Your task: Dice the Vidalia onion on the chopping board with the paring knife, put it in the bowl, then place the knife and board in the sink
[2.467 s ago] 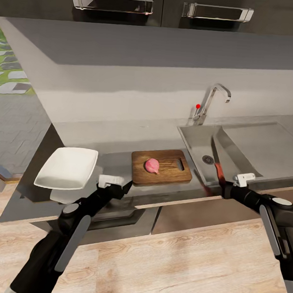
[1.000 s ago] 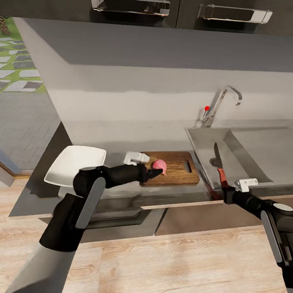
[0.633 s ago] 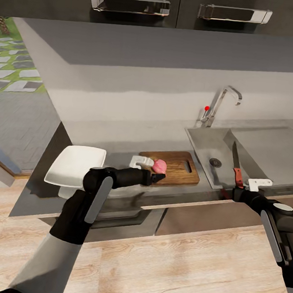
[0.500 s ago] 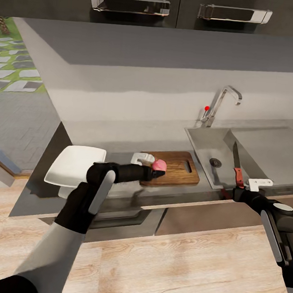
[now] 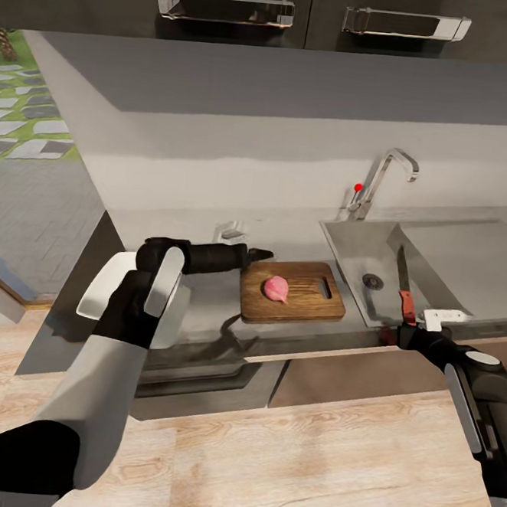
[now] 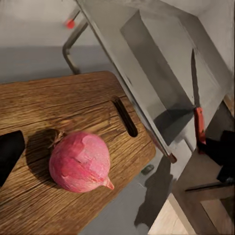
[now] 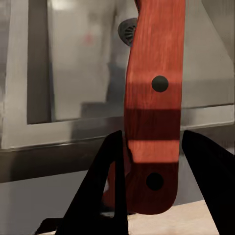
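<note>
Our right gripper (image 5: 405,328) sits at the lower right of the head view, its fingers (image 7: 105,191) clamped on the red handle of the paring knife (image 5: 403,286). The knife stands nearly upright, its dark blade pointing up the frame over the sink (image 5: 354,251), just right of the round drain (image 5: 372,281). In the right wrist view the handle (image 7: 154,105) runs between the two dark fingers, with the drain behind it.

Our left gripper (image 5: 261,253) is held out left of centre in the head view, above the countertop (image 5: 202,314) and just beyond the upper left corner of the chopping board (image 5: 292,291). It holds nothing; we cannot tell how wide it stands.

The Vidalia onion (image 5: 276,288) rests on the board left of its middle, apart from both grippers. In the left wrist view we see the onion (image 6: 81,161) whole, near the handle slot (image 6: 125,116).

The bowl (image 5: 100,294) lies on the counter at the left, partly hidden by our left arm. The tap (image 5: 383,176) rises behind the sink.
</note>
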You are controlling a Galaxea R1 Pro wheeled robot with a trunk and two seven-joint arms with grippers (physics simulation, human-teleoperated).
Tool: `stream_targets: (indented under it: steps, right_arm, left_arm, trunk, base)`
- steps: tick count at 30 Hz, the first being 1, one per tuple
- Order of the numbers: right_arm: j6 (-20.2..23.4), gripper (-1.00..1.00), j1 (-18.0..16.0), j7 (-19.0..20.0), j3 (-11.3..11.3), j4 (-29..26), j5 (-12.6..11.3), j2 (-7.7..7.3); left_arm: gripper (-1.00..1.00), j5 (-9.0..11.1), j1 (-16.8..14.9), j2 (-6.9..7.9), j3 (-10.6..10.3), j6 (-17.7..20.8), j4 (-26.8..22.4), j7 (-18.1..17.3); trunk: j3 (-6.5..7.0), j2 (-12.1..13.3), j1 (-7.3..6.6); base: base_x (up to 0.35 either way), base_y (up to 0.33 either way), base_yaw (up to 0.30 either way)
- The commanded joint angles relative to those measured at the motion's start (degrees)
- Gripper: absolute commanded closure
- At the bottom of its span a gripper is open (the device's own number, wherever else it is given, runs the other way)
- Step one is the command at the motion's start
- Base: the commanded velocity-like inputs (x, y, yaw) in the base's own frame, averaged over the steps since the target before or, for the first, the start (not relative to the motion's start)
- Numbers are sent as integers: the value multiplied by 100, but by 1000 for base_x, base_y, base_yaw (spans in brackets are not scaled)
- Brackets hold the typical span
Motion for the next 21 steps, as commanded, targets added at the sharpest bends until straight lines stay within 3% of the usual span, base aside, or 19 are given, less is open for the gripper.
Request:
stream_targets:
  steps: [1, 4, 8, 21]
  right_arm:
    - [31, 100, -5, -9, 60, -5, -49, 77]
    - [29, 100, -5, -6, 207, -5, -50, 256]
    - [30, 100, -5, -6, 313, -5, -51, 368]
    - [30, 100, -5, -5, 373, -5, -51, 425]
  left_arm:
    - [-100, 98, -32, -3, 82, 35, 17, -43]
    - [-100, 451, -60, -3, 201, 44, 43, -38]
    - [-100, 708, -73, -3, 259, 48, 67, -30]
    - [-100, 864, -81, -3, 295, 41, 214, -26]
  trunk:
    - [-10, -10, 3]
    - [-10, -10, 3]
    - [-10, -10, 3]
    - [-10, -10, 3]
  base:
    - [0, 0, 0]
    - [0, 0, 0]
    - [0, 0, 0]
    - [0, 0, 0]
